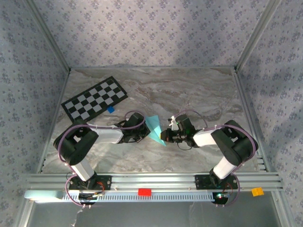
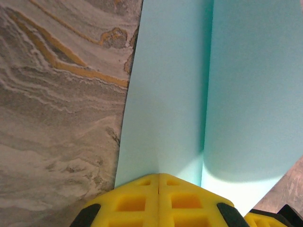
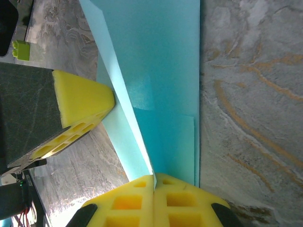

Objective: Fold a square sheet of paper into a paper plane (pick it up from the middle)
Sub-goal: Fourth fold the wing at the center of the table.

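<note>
Nearest to the camera in the top view is the grey metal rail [image 1: 165, 179] where both arms are bolted, with a small red tag [image 1: 144, 192] on its front. Above it, on the marbled stone-pattern table [image 1: 199, 90], the two arms reach toward each other and meet in the middle.

The left gripper [image 1: 142, 129] has its yellow pads [image 2: 137, 203] pressed together, and their tips rest on the thin light sky-blue sheet of paper [image 1: 154, 127], so it is pressing on the sheet. The right gripper [image 1: 166, 135] is also pressed together on the sheet; in its wrist view a folded edge runs down into the closed seam [image 3: 154, 184]. There one yellow pad [image 3: 83, 101] of the left gripper touches the paper from the side.

The sheet sits between the two grippers, near the centre of the table. It is no longer a flat square. The left wrist view shows a long straight crease [image 2: 208, 94], the right wrist view shows layers lying over each other [image 3: 175, 142], and from above it looks narrow and pointed at the near end.

I judge that the folding is well under way, maybe in its later folds. Whether the wings are made I cannot tell; finishing and releasing are probably left.

Farther back lie a tiny dark-blue block [image 1: 111, 109] and a black-and-white checkerboard card [image 1: 94, 98], both apart from the paper.
</note>
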Controlling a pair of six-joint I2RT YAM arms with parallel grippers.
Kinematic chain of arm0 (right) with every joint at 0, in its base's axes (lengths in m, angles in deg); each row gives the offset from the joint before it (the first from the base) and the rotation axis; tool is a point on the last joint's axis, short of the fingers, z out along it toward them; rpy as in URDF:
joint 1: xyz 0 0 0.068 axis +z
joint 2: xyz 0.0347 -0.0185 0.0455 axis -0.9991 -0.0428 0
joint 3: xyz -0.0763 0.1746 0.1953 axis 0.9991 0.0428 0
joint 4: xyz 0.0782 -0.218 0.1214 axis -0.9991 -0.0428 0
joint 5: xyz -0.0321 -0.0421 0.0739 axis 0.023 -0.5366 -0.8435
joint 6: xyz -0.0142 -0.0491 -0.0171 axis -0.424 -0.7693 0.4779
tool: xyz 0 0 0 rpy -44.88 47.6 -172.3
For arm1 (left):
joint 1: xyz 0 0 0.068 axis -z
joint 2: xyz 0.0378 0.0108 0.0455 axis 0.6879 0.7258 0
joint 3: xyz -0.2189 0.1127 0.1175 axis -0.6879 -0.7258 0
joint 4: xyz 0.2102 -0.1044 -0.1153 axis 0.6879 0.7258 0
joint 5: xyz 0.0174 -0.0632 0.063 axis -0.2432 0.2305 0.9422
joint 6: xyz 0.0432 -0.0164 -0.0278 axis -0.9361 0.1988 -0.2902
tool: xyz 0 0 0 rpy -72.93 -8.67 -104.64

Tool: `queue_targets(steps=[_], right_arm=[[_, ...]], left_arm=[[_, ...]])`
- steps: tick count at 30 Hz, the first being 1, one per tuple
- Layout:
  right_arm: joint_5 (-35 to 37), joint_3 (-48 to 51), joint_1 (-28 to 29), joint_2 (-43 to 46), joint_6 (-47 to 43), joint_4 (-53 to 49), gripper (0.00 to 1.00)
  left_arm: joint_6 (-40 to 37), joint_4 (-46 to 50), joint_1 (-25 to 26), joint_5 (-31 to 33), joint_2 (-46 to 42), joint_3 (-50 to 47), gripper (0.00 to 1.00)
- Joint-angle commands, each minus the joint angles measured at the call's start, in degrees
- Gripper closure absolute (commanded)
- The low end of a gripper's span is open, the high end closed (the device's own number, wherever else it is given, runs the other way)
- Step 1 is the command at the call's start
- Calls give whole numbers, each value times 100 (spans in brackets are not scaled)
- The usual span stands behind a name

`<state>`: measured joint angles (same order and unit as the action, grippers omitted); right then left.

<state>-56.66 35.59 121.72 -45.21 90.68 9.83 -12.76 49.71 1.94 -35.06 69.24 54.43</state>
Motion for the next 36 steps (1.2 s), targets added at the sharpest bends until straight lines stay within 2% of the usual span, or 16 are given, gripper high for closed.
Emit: queue_targets(steps=[1, 19, 29, 36], right_arm=[[-4, 31, 28, -118, 139, -94, 96], [-265, 100, -69, -384, 454, 204, 97], [-344, 101, -117, -478, 502, 216, 98], [-412, 119, -160, -522, 563, 280, 98]], left_arm=[[151, 520, 21, 165, 1, -105, 100], [-4, 670, 31, 261, -98, 9, 100], [-931, 240, 39, 164, -627, 222, 96], [-1151, -112, 24, -243, -273, 497, 97]])
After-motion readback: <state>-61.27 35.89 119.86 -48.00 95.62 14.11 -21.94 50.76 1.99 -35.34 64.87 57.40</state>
